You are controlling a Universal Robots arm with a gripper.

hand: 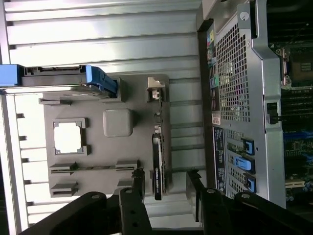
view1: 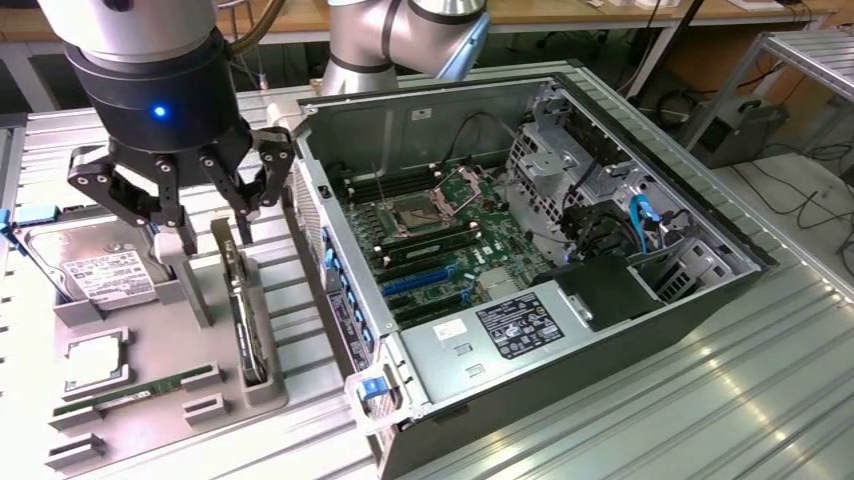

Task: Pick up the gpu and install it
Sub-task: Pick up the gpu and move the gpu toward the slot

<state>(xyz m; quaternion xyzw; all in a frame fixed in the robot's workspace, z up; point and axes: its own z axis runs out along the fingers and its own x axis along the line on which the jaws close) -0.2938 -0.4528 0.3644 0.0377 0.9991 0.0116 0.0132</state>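
The gpu [view1: 242,318] is a slim black card standing on edge in a slot of the grey holder tray [view1: 167,350], with its silver bracket end toward the back. My gripper [view1: 203,222] hangs just above that end, open, with nothing held. In the wrist view the gpu [hand: 157,171] lies between my two dark fingers [hand: 138,182], with a gap on each side. The open computer case [view1: 534,250] lies on its side at the exterior view's right, and blue slots [view1: 420,280] show on its motherboard.
The tray also holds a silver hard drive [view1: 100,270] with a white label, a square processor [view1: 94,360] and a thin green memory stick [view1: 134,385]. The case's perforated back panel [hand: 234,98] stands close beside the tray. The ribbed metal table [view1: 694,400] lies around them.
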